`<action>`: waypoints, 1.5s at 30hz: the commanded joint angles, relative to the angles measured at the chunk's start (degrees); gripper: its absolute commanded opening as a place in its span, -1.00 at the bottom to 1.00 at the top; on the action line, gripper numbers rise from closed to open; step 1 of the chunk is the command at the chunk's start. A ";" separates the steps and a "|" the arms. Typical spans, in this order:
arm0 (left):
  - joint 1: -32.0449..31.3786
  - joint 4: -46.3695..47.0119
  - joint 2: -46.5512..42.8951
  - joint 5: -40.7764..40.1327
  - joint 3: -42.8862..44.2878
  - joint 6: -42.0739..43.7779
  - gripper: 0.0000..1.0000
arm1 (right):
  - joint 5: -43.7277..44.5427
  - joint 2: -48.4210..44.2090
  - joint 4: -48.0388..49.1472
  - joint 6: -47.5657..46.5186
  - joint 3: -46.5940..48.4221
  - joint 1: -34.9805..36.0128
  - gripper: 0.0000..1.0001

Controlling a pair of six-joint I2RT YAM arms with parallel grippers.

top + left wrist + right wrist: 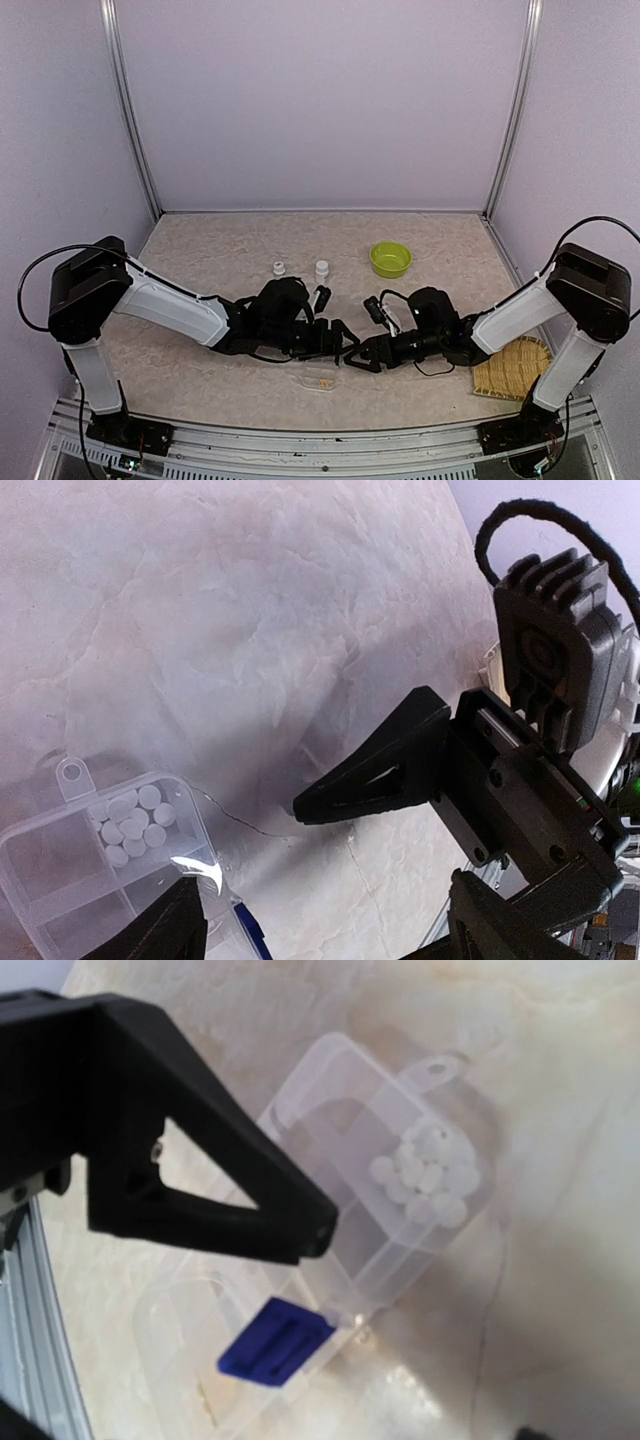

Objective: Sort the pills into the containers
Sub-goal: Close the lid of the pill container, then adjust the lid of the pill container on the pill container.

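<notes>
The clear plastic pill box (320,379) lies flat near the table's front edge, just in front of both grippers. One end compartment (425,1175) holds several round white pills (135,815). A blue latch (275,1340) sits on the box's clear edge. My left gripper (343,347) hovers beside the box with its black fingers (170,930) spread wide and nothing between them. My right gripper (358,358) faces it from the right. One of its fingers (210,1185) hangs over the box and its jaws hold nothing. The two grippers nearly meet tip to tip.
A lime-green bowl (390,259) stands at the back right. Two small white bottles (279,268) (322,270) stand behind the left gripper. A woven straw mat (515,368) lies at the right front. A metal rail (300,440) runs along the near edge.
</notes>
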 commanded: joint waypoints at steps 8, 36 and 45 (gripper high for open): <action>0.17 4.80 -1.15 5.33 -6.74 0.49 0.39 | 3.68 0.13 6.92 2.04 -0.64 2.15 0.36; 0.79 -4.29 -13.95 -9.75 -14.22 0.44 0.45 | 24.04 3.77 -18.46 -5.77 15.03 8.69 0.34; 0.86 -4.36 -14.02 -10.18 -13.99 1.08 0.44 | 31.10 5.21 -26.52 -7.91 17.43 11.10 0.35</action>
